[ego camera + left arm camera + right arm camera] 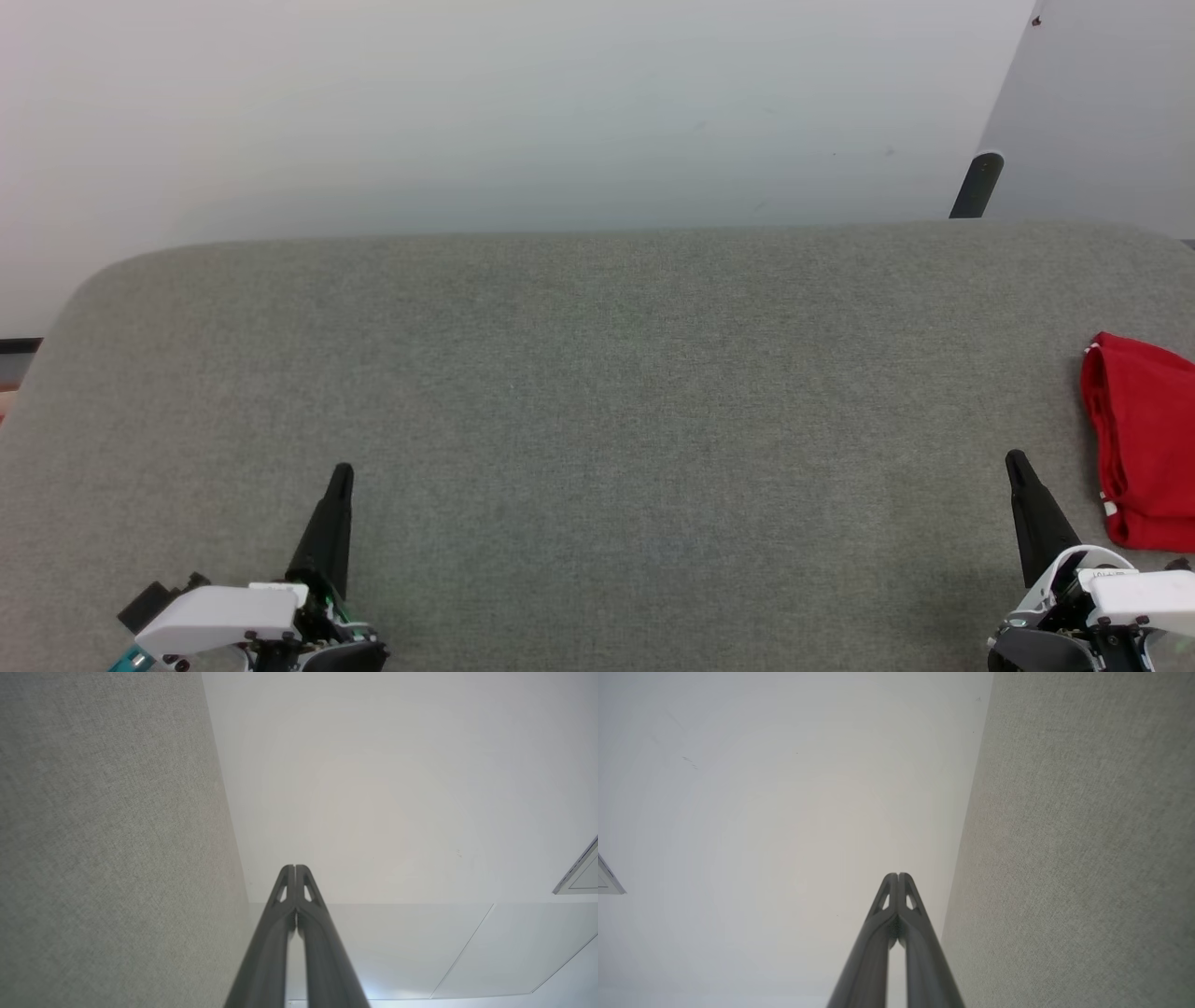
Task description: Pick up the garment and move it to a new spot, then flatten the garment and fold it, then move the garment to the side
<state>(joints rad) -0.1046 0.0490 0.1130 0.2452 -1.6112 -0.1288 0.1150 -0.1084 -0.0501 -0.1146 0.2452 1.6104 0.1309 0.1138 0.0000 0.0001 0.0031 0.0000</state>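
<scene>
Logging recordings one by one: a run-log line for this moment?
red jersey garment: folded, far right on grey fabric surface | left tool: shut, empty | right tool: shut, empty

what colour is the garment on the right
The garment is red with small white trim; head view shows it best.

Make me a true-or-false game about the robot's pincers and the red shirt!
1. The red garment lies near the right side of the grey table. True.
2. The left pincer is holding the garment. False: it is shut on nothing, over at the table's lower left, far from the garment.
3. The right pincer is shut. True.
4. The garment is spread out flat in the middle of the table. False: it lies folded up at the right, and the middle of the table is bare.
</scene>
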